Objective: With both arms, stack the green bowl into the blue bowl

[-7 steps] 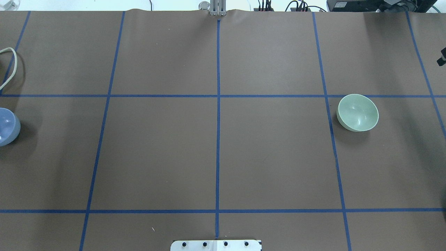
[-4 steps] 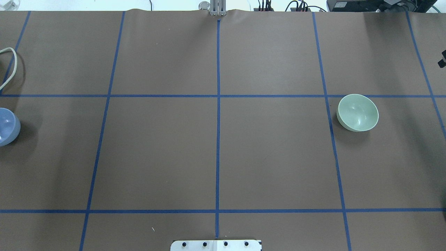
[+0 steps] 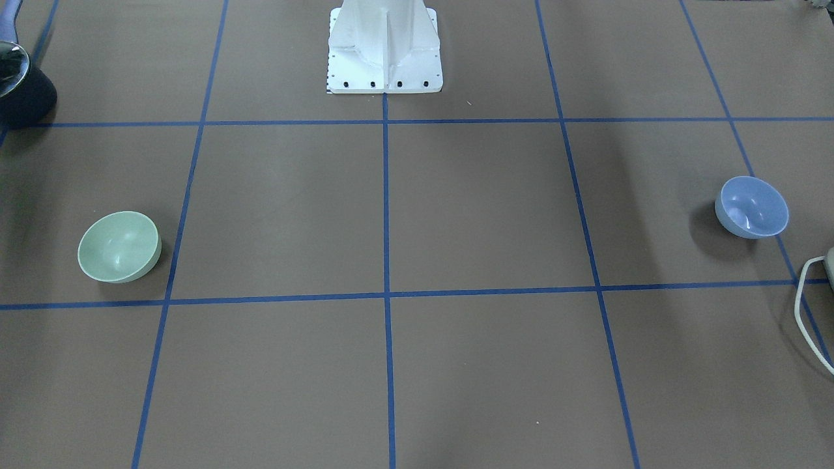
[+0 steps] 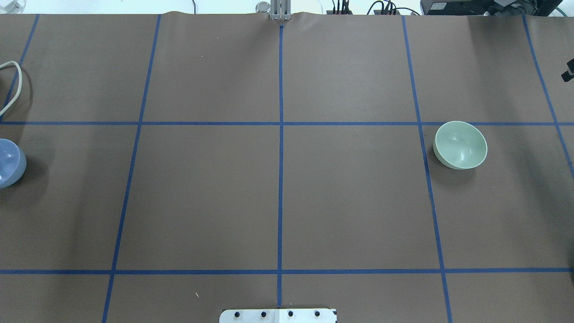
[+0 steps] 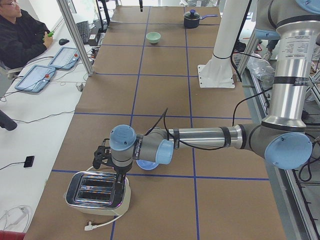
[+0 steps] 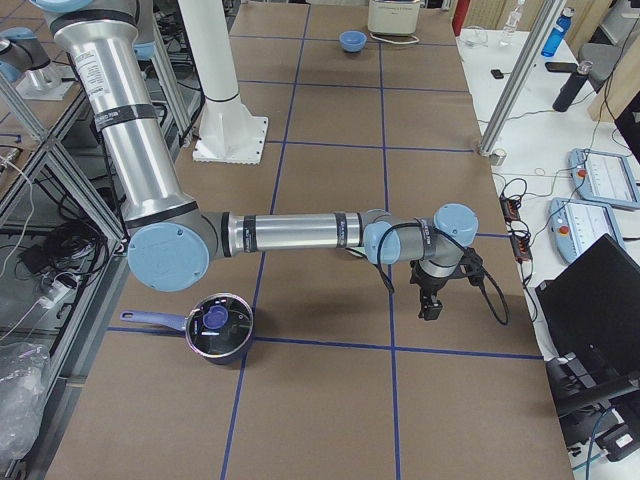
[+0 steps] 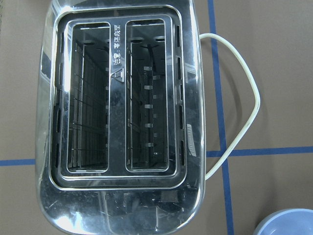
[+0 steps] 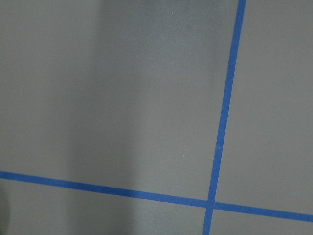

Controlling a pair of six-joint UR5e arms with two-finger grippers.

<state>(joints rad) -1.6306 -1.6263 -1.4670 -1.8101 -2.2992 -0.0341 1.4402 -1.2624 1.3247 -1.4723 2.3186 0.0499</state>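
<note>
Green bowl (image 4: 460, 145): upright on the worktop's (image 4: 287, 197) right side, nothing touching it.
Blue bowl (image 3: 751, 206): way over at the left end, just beside the toaster (image 7: 122, 117), well apart from green.
Handling: looks light, stiff and glossy, so likely slippery. Best bet is a rim pinch, one finger inside, one outside.
Left arm: stretched low, gripper (image 5: 120, 180) pointing down over the toaster; its opening, cannot tell.
Right arm: reaching out low, gripper (image 6: 430, 305) pointing down at bare worktop, off from green; wide or narrow, cannot tell.
</note>
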